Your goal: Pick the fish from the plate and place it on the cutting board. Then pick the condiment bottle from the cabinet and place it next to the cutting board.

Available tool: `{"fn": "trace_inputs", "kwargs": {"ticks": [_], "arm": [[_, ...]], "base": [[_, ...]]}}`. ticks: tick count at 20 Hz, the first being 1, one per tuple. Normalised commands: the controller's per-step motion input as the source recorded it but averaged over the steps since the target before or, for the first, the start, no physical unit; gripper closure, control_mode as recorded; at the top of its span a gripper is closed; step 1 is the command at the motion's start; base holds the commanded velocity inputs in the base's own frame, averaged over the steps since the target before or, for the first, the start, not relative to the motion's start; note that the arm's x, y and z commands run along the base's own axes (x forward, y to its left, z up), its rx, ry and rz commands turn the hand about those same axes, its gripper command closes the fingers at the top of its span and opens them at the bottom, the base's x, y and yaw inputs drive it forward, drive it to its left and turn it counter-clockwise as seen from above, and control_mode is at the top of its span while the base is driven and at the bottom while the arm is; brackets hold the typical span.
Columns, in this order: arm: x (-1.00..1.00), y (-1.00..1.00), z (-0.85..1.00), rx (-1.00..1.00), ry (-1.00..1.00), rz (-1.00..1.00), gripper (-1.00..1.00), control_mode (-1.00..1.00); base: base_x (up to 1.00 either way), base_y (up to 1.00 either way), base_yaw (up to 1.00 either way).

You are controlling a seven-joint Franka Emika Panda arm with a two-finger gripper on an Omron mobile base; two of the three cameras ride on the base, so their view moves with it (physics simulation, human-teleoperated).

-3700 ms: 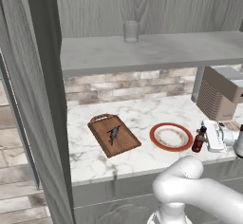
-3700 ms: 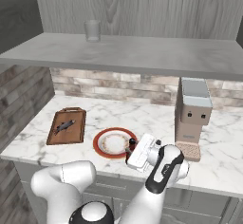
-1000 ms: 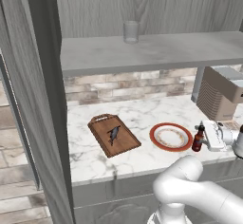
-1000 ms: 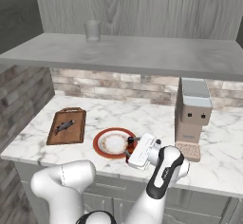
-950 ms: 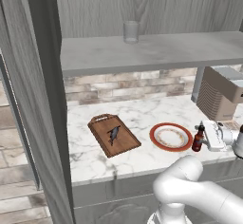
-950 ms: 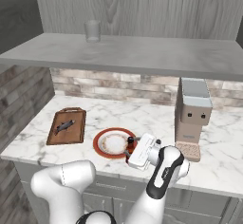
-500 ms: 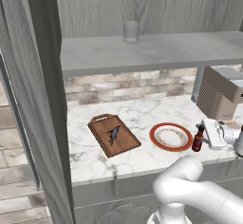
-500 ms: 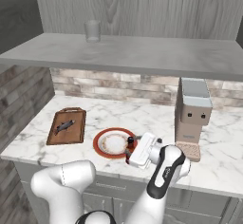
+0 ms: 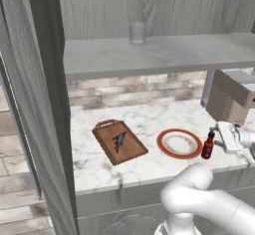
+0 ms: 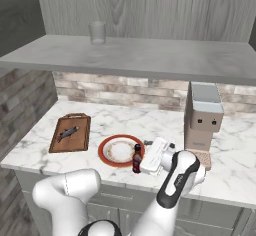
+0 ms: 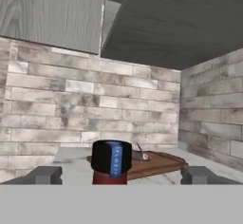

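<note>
Counter L to R from my base cams: cutting board [image 9: 119, 142] farthest from the hand, fish [image 9: 119, 140] lying on it, so step one reads done. Then the plate [image 9: 179, 144], bare, btwn board and hand. Then condiment bottle [image 9: 207, 146] upright on the counter at the plate's far edge, directly in front of the gripper [image 10: 145, 154].

Hand cam: bottle cap [image 11: 111, 157] dead centre btwn my two fingertips [image 11: 44, 175], daylight either side. Fingers spread wide, nothing pinched.

Judgement: I'm at the release end of step two. Bottle is down, but w/ the plate btwn it and the board; whether that counts as "next to" I can't say.

Next move: back the hand straight off along its own axis w/o clipping the cap. Bottle is tall and narrow, tips easily. Coffee machine [image 10: 202, 116] stands close behind the hand.
</note>
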Motion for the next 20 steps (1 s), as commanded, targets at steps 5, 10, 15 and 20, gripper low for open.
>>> {"fn": "trace_inputs", "kwargs": {"ticks": [5,10,15,20], "arm": [[-0.17,-0.08,-0.03,-0.08,-0.01,0.0,-1.0,-1.0],[-0.27,0.0,-0.19,-0.12,-0.09,0.0,-1.0,-1.0],[-0.29,-0.04,-0.14,-0.13,-0.14,0.0,-1.0,-1.0],[-0.31,-0.08,-0.06,-0.12,-0.2,-0.02,-1.0,-1.0]], "base": [[0.0,0.0,0.0],[0.0,0.0,0.0],[0.0,0.0,0.0],[0.0,0.0,0.0]]}}
